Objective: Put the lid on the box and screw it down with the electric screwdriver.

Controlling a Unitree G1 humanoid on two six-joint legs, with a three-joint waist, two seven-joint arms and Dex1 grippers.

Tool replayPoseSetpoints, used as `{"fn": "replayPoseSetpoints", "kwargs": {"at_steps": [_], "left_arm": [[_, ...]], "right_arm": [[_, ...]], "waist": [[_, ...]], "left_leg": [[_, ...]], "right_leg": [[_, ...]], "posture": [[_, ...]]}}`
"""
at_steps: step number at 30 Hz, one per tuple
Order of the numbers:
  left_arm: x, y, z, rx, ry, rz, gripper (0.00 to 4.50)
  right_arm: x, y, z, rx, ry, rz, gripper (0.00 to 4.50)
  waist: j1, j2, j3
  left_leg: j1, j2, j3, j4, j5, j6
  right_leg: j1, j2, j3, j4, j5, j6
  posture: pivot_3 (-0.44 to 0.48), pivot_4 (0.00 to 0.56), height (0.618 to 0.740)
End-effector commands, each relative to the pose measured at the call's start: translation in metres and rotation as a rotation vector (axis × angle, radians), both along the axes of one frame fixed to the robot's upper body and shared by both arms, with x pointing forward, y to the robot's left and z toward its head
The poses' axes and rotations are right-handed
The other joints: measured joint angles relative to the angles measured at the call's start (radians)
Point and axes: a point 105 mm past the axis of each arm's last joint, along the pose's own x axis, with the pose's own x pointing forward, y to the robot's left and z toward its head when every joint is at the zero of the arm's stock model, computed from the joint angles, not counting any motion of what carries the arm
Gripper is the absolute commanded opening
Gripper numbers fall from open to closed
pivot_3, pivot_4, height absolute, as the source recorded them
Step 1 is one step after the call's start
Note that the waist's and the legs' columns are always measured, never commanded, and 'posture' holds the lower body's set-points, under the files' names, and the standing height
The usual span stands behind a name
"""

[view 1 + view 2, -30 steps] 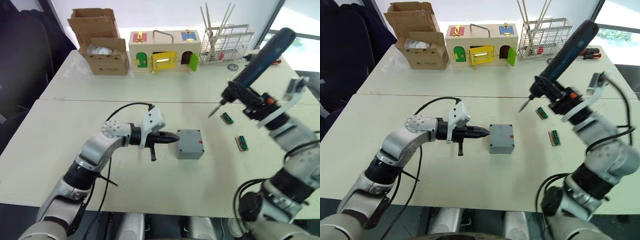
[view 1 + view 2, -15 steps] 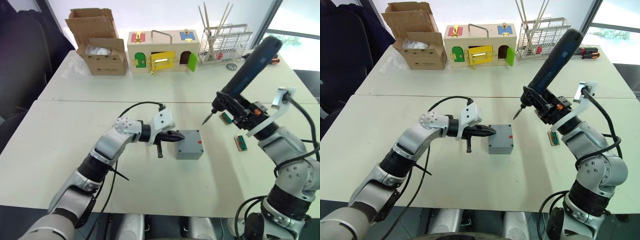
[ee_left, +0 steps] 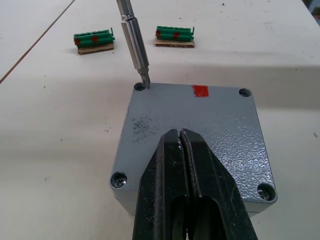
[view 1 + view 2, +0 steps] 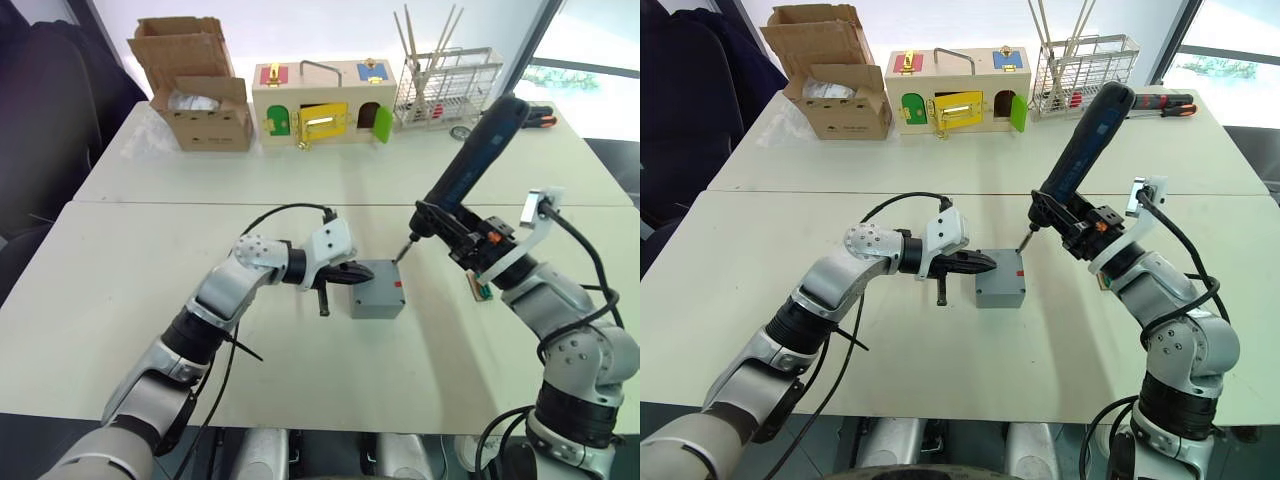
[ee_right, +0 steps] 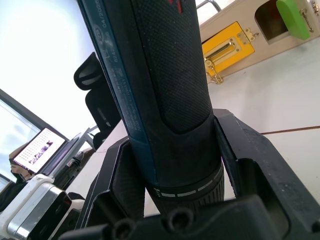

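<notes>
The grey box (image 4: 1000, 292) stands mid-table with the lid (image 3: 200, 120) on top; a red mark and corner screws show on the lid. My left gripper (image 3: 180, 136) is shut with nothing in it, its tips lying on the lid near the left edge. My right gripper (image 4: 470, 240) is shut on the electric screwdriver (image 4: 478, 155), which tilts up and to the right. Its metal bit (image 3: 135, 42) points down into the lid's far right corner hole (image 3: 140, 86).
Two green terminal blocks (image 3: 94, 41) (image 3: 174, 35) lie right of the box. Along the far table stand a cardboard box (image 4: 205, 100), a wooden latch box (image 4: 325, 100) and a wire rack (image 4: 448, 85). Hand screwdrivers (image 4: 540, 120) lie beside the rack.
My right arm has brought the electric screwdriver down and left until its bit reached the lid's corner. The left gripper has slid right onto the lid.
</notes>
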Motion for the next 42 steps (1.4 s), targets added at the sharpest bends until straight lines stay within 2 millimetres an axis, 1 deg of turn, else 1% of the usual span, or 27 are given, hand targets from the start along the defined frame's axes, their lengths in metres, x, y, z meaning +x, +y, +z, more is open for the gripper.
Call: {"fn": "replayPoseSetpoints", "kwargs": {"at_steps": [1,7,9,12,14,17,18,21,25,28,30,33,36,42], "left_arm": [[-0.002,-0.001,-0.001,0.008,-0.005,-0.007,0.0],[-0.003,0.0,-0.002,0.01,-0.005,-0.004,0.0],[-0.003,0.0,-0.003,0.013,-0.004,-0.004,0.0],[-0.004,0.0,-0.005,0.018,0.004,-0.004,0.0],[-0.004,0.001,-0.009,0.026,0.012,-0.001,0.0],[-0.004,0.002,-0.012,0.035,0.022,0.005,0.0],[-0.005,0.003,-0.014,0.043,0.023,0.006,0.0],[-0.004,0.006,-0.02,0.068,0.027,0.015,0.0],[-0.005,0.01,-0.026,0.092,0.03,0.019,0.0],[-0.006,0.01,-0.027,0.093,0.032,0.017,0.0],[-0.006,0.01,-0.027,0.093,0.033,0.016,0.0],[-0.006,0.01,-0.028,0.095,0.035,0.018,0.0],[-0.006,0.011,-0.028,0.096,0.037,0.02,0.0],[-0.006,0.01,-0.03,0.098,0.042,0.023,0.0]], "right_arm": [[0.001,-0.001,0.012,0.001,-0.067,-0.008,1.8],[0.003,0.003,0.003,-0.046,-0.056,-0.002,1.8],[0.001,0.011,-0.003,-0.101,-0.054,0.03,1.8],[-0.009,0.032,-0.01,-0.188,-0.069,0.125,1.8],[-0.015,0.045,-0.016,-0.221,-0.072,0.174,1.8],[-0.019,0.053,-0.027,-0.238,-0.058,0.201,1.8],[-0.02,0.055,-0.034,-0.253,-0.046,0.208,1.8],[-0.021,0.055,-0.047,-0.27,-0.017,0.21,1.8],[-0.021,0.051,-0.064,-0.279,0.031,0.19,1.8],[-0.019,0.053,-0.066,-0.28,0.039,0.189,1.8],[-0.017,0.054,-0.07,-0.306,0.047,0.189,1.8],[-0.015,0.053,-0.076,-0.343,0.067,0.178,1.8],[-0.012,0.054,-0.078,-0.361,0.069,0.169,1.8],[-0.011,0.052,-0.084,-0.36,0.093,0.16,1.8]], "waist": [[-0.002,0.0,0.0],[-0.009,0.0,0.0],[-0.009,-0.001,0.0],[-0.01,-0.002,-0.001],[-0.011,-0.005,-0.003],[-0.011,-0.01,-0.006],[-0.011,-0.013,-0.008],[-0.013,-0.021,-0.014],[-0.013,-0.026,-0.018],[-0.016,-0.027,-0.021],[-0.017,-0.028,-0.024],[-0.018,-0.029,-0.029],[-0.018,-0.032,-0.034],[-0.017,-0.033,-0.035]], "left_leg": [[0.0,0.0,0.0,0.0,0.0,0.0],[0.0,0.0,0.0,0.0,0.0,0.0],[0.0,0.0,0.0,0.0,0.0,0.0],[0.0,0.0,-0.001,0.0,0.0,0.001],[0.001,0.0,-0.001,0.0,-0.002,0.004],[0.002,0.001,-0.002,0.0,-0.003,0.005],[0.002,0.001,-0.002,0.0,-0.003,0.004],[0.006,0.001,-0.002,-0.002,-0.004,0.006],[0.013,0.003,-0.002,-0.003,-0.006,0.009],[0.021,0.005,-0.003,-0.005,-0.008,0.012],[0.022,0.006,-0.003,-0.006,-0.008,0.012],[0.022,0.006,-0.003,-0.008,-0.008,0.012],[0.023,0.006,-0.003,-0.009,-0.008,0.012],[0.032,0.005,-0.002,-0.015,-0.008,0.011]], "right_leg": [[0.0,0.0,0.0,0.0,0.0,0.0],[0.0,0.0,0.0,0.0,0.0,0.0],[0.0,0.0,0.0,0.0,0.0,0.0],[0.0,0.0,0.0,0.0,0.0,0.0],[0.0,0.0,0.0,0.0,0.0,0.0],[0.001,0.0,0.0,0.0,0.0,0.0],[0.001,0.0,0.0,0.0,-0.001,0.0],[0.003,0.0,0.0,-0.002,-0.002,-0.001],[0.009,0.001,0.0,-0.001,-0.005,-0.003],[0.018,0.001,0.0,-0.004,-0.008,-0.005],[0.019,0.001,-0.001,-0.005,-0.009,-0.007],[0.019,0.001,-0.001,-0.007,-0.009,-0.007],[0.02,0.001,-0.001,-0.007,-0.009,-0.007],[0.027,0.0,-0.001,-0.012,-0.01,-0.009]], "posture": [[0.0,0.15,0.728],[0.0,0.15,0.728],[0.0,0.15,0.728],[0.0,0.15,0.728],[0.0,0.15,0.728],[0.0,0.15,0.728],[0.0,0.15,0.728],[0.0,0.15,0.728],[0.0,0.15,0.728],[0.0,0.15,0.728],[0.0,0.15,0.728],[0.0,0.15,0.728],[0.0,0.15,0.728],[0.0,0.15,0.728]]}}
